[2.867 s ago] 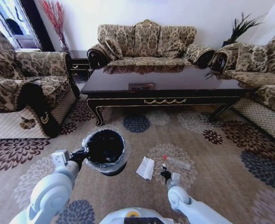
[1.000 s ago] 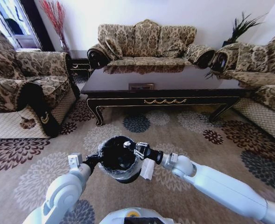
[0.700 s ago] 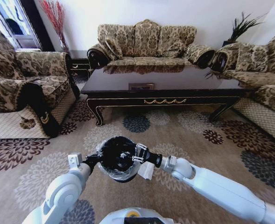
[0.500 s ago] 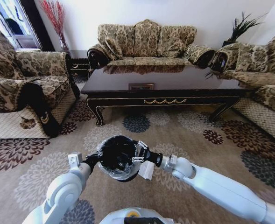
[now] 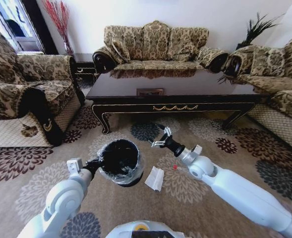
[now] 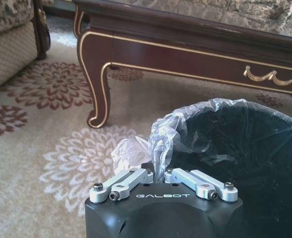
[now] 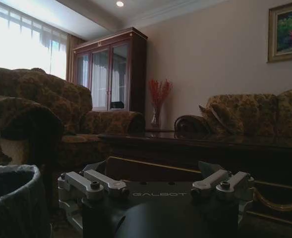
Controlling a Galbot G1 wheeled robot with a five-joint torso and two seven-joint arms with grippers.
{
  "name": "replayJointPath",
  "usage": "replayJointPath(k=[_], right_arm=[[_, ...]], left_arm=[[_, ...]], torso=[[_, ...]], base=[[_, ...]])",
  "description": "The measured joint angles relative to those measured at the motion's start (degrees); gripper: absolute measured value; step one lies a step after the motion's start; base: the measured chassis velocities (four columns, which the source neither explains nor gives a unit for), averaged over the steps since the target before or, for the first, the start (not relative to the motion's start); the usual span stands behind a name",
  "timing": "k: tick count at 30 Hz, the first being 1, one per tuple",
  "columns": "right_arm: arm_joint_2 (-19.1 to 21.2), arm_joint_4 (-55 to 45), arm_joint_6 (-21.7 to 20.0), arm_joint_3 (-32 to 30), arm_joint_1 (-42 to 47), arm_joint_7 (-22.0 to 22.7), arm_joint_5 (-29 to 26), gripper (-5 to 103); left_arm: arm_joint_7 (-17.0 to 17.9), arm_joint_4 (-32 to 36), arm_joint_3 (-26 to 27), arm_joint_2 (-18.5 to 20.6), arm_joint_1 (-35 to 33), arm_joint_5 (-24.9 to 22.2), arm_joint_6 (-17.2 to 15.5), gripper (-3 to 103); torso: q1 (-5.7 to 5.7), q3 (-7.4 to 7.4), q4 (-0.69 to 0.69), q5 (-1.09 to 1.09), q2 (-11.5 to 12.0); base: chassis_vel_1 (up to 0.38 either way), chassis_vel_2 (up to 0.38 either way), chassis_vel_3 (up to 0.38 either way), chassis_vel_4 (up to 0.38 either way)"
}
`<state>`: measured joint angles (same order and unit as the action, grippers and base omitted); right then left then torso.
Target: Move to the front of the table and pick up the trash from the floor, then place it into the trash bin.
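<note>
My left gripper (image 5: 93,164) is shut on the rim of the black trash bin (image 5: 120,161) and holds it just above the carpet. In the left wrist view its fingers (image 6: 136,177) pinch the rim and crinkly liner of the trash bin (image 6: 235,144). My right gripper (image 5: 160,138) hangs open and empty in the air to the right of the bin, toward the table (image 5: 175,94). A folded white napkin (image 5: 154,178) lies on the carpet beside the bin, and a tiny red scrap (image 5: 175,167) lies a little to its right. In the right wrist view the right gripper (image 7: 155,187) is spread wide beside the bin (image 7: 9,198).
Patterned sofas enclose the carpet: an armchair (image 5: 22,94) on the left, a sofa (image 5: 155,44) behind the table, another (image 5: 279,84) on the right. The table's curved leg (image 6: 98,84) stands close behind the bin.
My right gripper has drawn back from over the bin, up and to the right toward the table, and is open with nothing in it. The held bin has shifted slightly left.
</note>
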<state>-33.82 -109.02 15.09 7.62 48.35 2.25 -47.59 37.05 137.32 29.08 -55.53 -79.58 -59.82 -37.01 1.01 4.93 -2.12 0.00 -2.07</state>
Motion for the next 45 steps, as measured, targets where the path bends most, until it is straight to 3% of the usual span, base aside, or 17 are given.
replayJointPath(k=[3,6,8,13,18,24,29,30,38,45], right_arm=[[1.85,1.60,-7.04,0.18,3.05,7.85,-2.72,100],[2.34,2.61,-10.01,1.23,3.51,10.20,-4.35,100],[2.42,4.64,-14.20,3.68,3.41,13.92,-6.70,100],[0.51,7.58,-19.25,7.23,2.21,19.47,-9.70,100],[-1.12,11.50,-21.34,10.10,1.09,20.95,-9.86,100],[-0.58,15.12,-23.28,12.92,-0.01,19.26,-8.68,100],[-1.26,23.62,-23.56,14.90,-2.30,14.63,-6.11,100],[-2.20,27.92,-23.19,14.94,-3.53,11.45,-4.64,100],[-5.57,36.53,-21.97,16.73,-8.21,5.31,-1.79,100],[-10.30,49.90,-21.12,18.26,-11.81,-3.04,7.18,100]], left_arm=[[0.85,0.86,1.08,0.37,0.13,-0.66,0.17,4],[1.31,1.30,1.56,0.46,0.13,-1.03,0.29,4],[2.13,1.78,2.63,0.51,0.09,-1.83,0.36,4],[2.45,2.52,4.84,0.49,-0.32,-2.68,0.36,4],[3.00,3.02,7.01,0.91,-0.58,-3.66,0.42,4],[4.22,2.97,7.62,1.76,-1.07,-3.82,0.49,4],[4.17,3.42,8.09,1.80,-0.76,-4.13,0.50,4],[4.09,3.63,8.32,1.80,-0.94,-4.16,0.50,4],[4.06,3.57,10.47,2.32,-1.01,-4.14,0.50,4],[3.96,3.09,13.50,2.65,-0.83,-5.26,0.49,4]], torso=[[0.00,0.00,0.00,0.00,0.00],[0.00,0.00,0.00,0.00,0.00],[0.00,0.00,0.00,0.00,0.00],[0.00,0.00,0.02,-0.01,0.00],[0.00,0.00,0.01,0.01,0.00],[0.00,0.00,0.01,-0.01,0.00],[0.00,0.00,-0.01,0.00,0.00],[0.00,0.00,-0.02,0.01,0.00],[0.00,0.00,0.02,-0.01,0.00],[0.00,0.00,0.02,-0.01,0.00]], base=[[0.000,0.000,0.000,0.000],[0.000,0.000,0.000,0.000],[0.000,0.000,0.000,0.000],[0.000,0.000,0.000,0.000],[0.000,0.000,0.000,0.000],[0.000,0.000,0.000,0.000],[0.000,0.000,0.000,0.000],[0.000,0.000,0.000,0.000],[0.000,0.000,0.000,0.000],[0.000,0.000,0.000,0.000]])
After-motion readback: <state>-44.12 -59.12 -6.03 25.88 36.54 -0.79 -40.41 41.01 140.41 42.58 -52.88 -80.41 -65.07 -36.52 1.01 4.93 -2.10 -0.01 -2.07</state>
